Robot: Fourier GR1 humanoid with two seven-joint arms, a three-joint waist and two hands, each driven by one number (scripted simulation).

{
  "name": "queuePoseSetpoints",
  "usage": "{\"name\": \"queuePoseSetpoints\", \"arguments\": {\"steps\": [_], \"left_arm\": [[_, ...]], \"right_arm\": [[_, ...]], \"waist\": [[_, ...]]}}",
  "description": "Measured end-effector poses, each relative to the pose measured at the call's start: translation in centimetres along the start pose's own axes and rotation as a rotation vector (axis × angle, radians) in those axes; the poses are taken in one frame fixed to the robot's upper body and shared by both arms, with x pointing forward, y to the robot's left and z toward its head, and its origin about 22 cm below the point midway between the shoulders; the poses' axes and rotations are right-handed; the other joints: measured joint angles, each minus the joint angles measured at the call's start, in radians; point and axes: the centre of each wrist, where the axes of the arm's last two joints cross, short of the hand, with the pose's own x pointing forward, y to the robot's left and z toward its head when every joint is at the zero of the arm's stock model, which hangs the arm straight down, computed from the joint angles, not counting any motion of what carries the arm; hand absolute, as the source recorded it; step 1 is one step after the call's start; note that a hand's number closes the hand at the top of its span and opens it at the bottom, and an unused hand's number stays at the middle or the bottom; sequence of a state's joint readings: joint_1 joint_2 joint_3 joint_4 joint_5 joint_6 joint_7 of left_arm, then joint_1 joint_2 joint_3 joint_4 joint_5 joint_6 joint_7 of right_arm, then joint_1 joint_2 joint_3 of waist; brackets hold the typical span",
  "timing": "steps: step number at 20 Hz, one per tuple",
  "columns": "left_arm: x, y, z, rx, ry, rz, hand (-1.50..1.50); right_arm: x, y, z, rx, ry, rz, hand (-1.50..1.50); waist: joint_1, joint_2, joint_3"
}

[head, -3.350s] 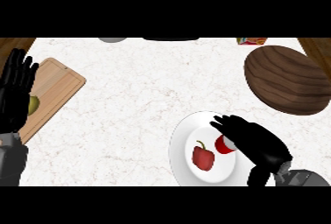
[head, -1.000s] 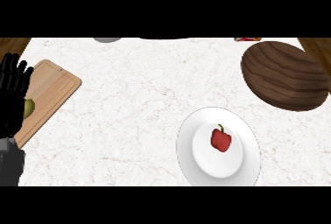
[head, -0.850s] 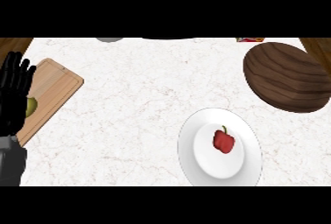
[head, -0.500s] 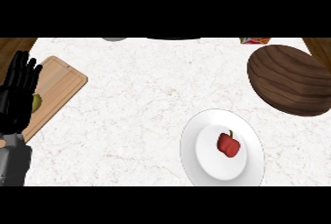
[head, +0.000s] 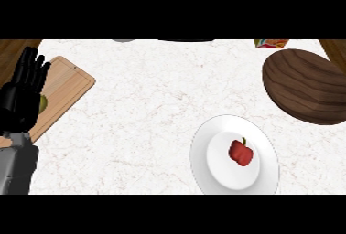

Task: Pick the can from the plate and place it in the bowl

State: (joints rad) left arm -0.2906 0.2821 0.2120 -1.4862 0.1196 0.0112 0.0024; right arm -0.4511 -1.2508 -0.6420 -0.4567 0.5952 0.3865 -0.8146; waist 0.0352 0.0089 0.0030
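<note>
Left hand [head: 24, 93] open, resting by board [head: 64, 98]; right hand unseen. No can on plate [head: 202, 155]; only red pepper [head: 240, 152]. Bowl [head: 307, 87] waits; placing seems next

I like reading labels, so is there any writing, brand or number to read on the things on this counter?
None can be read.
The colourful packet at the counter's far edge has a printed pattern, too small to read.
The plate, pepper, bowl and cutting board bear no text.
</note>
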Motion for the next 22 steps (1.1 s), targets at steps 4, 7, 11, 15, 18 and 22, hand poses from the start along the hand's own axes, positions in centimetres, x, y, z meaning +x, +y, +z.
{"name": "queuePoseSetpoints", "arguments": {"steps": [4, 7, 11, 15, 18, 22], "left_arm": [[-0.3, 0.3, 0.0, 0.0, -0.002, -0.003, 0.0], [-0.3, 0.3, -0.2, -0.004, -0.002, -0.001, 0.0], [-0.3, 0.2, 0.1, -0.002, -0.006, -0.004, 0.0], [0.0, 0.5, -0.3, 0.003, -0.002, -0.002, 0.0], [-0.5, 0.4, 0.1, 0.009, 0.001, 0.001, 0.0], [-0.2, 0.4, 0.7, 0.011, -0.001, -0.001, 0.0]], "right_arm": [[1.5, 0.8, -2.6, 0.035, -0.017, -0.051, 1.5], [3.6, 1.5, -5.3, 0.073, -0.038, -0.072, 1.5], [5.9, 3.5, -8.4, 0.151, -0.062, -0.081, 1.5], [8.1, 7.2, -11.3, 0.231, -0.085, -0.096, 1.5], [9.1, 9.8, -12.7, 0.29, -0.094, -0.113, 1.5], [10.3, 13.9, -14.0, 0.342, -0.097, -0.108, 1.5]], "waist": [[0.002, -0.001, -0.002], [0.006, -0.001, -0.003], [0.002, -0.002, -0.003], [-0.005, -0.003, -0.003], [-0.009, -0.004, -0.003], [-0.011, -0.004, -0.003]]}}
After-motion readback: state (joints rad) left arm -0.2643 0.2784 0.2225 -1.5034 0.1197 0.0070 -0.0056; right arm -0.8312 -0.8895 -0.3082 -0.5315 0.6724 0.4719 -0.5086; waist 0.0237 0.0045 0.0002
